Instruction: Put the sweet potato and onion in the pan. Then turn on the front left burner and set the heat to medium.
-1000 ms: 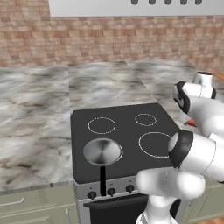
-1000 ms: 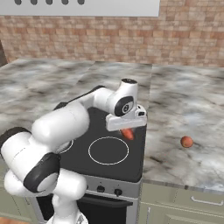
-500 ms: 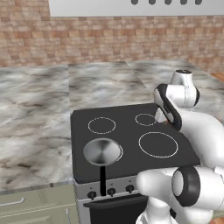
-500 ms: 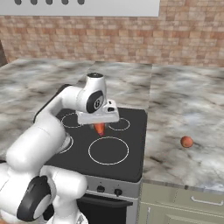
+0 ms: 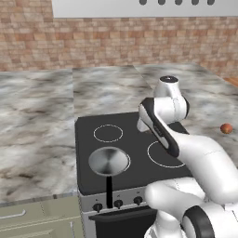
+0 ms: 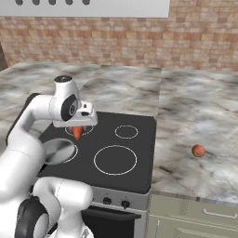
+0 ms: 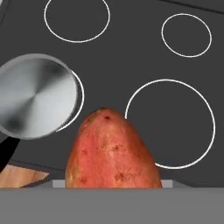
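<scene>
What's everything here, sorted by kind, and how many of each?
Sweet potato, held in the gripper above the stovetop: 1
Onion on the counter: 1
Pan: 1
Stove knobs: 3 seen from the left
Total: 6

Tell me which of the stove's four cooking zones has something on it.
The front left burner: the pan sits on it. The other three white rings lie bare.

A flat black glass stovetop [image 5: 135, 139] sits set into a grey-and-white marbled bench [image 5: 37, 125], with a row of small dark knobs [image 5: 118, 203] along its front edge. Behind the bench runs a red-brown brick wall [image 6: 116, 42], and a pale range hood [image 5: 139, 7] hangs above. Pale green cabinet drawers [image 6: 195, 216] with silver handles sit below the bench.
</scene>
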Motion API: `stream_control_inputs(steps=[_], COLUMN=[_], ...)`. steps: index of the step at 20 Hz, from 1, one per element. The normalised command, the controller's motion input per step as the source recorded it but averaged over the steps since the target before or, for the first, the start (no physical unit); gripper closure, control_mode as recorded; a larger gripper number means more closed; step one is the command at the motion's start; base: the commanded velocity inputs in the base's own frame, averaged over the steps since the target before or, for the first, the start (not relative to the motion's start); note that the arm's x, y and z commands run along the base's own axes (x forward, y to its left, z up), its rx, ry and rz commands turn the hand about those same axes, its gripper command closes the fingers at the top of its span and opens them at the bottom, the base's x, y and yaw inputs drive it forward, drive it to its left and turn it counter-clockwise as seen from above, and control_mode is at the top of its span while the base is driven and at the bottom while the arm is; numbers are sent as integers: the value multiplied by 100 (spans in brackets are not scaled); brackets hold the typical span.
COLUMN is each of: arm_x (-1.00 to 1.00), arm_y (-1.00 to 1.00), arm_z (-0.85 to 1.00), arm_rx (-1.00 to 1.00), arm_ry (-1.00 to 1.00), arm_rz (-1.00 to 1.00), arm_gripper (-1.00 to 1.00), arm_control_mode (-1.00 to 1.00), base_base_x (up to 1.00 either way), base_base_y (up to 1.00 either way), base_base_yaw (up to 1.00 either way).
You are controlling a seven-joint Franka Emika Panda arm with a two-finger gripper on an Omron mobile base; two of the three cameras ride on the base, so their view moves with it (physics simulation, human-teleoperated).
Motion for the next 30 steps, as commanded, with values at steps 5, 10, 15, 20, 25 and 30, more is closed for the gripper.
stream_control_inputs(steps=[5,10,15,20,25,30], arm_x=[0,0,0,0,6,14], arm_y=[87,48,21,3,3,13], arm_z=[-4,-13,-8,0,0,0], arm_rx=[0,1,0,4,7,1], arm_ry=[-14,-6,-1,3,9,4], arm_rz=[0,0,0,1,5,3], arm_gripper=[100,100,100,100,100,100], arm_control_mode=[-100,-100,-100,-100,-100,-100], base_base_x=[0,0,0,0,0,0], base_base_y=[0,0,0,0,0,0], base_base_yaw=[0,0,0,0,0,0])
